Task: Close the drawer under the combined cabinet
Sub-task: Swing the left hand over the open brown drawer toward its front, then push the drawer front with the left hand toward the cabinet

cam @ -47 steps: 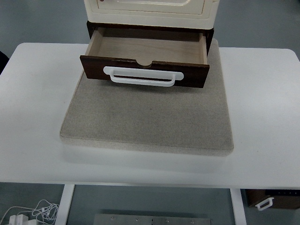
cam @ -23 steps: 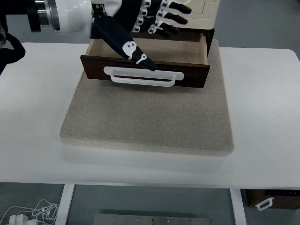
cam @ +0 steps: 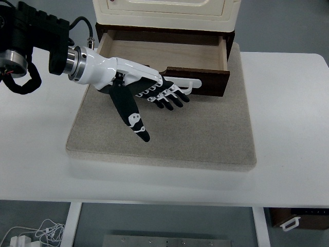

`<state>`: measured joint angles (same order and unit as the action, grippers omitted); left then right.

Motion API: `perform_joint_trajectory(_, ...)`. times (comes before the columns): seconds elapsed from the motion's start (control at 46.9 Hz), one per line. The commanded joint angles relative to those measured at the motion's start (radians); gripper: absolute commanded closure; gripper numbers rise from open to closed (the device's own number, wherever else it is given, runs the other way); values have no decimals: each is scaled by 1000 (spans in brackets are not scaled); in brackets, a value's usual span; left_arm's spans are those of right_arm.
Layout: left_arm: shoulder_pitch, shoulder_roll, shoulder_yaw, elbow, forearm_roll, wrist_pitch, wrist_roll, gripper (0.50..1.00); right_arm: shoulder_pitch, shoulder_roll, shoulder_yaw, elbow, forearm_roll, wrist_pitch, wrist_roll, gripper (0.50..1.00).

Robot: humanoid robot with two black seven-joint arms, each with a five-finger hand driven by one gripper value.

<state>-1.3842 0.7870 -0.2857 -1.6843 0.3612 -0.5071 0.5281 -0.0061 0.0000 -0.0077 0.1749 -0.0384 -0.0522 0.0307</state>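
A cream cabinet (cam: 164,13) stands at the back of the table, with a dark brown wooden drawer (cam: 205,77) pulled out beneath it. The drawer's pale inside (cam: 164,51) is bare. Its white handle (cam: 194,85) shows only at its right end. My left hand (cam: 154,100) reaches in from the left and lies in front of the drawer front, covering most of it. The fingers (cam: 172,98) are stretched out flat and the thumb (cam: 133,121) points down toward me; it holds nothing. The right arm does not show.
Cabinet and drawer rest on a grey-beige mat (cam: 164,134) on a white table (cam: 288,113). A small brown box with a white handle (cam: 290,222) sits below the table at the lower right. White cables (cam: 31,234) lie on the floor at lower left.
My left hand has come down from over the drawer's back to a spot in front of the drawer front. Earlier still no hand was in view. The drawer stands as far out as before.
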Motion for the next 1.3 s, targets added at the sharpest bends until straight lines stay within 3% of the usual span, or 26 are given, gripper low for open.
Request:
perform_joint_trajectory(0.0,-6,-2,36,8,16,-5,23,500,0,0,0,0,0,0,0,548)
perform_joint_trajectory(0.81,-53,-221,91,235,162,-68,69,500,0,0,0,0,0,0,0,548)
perform_joint_trajectory(1.279,-49,-249,79,333,205,-97,66,500,0,0,0,0,0,0,0,548)
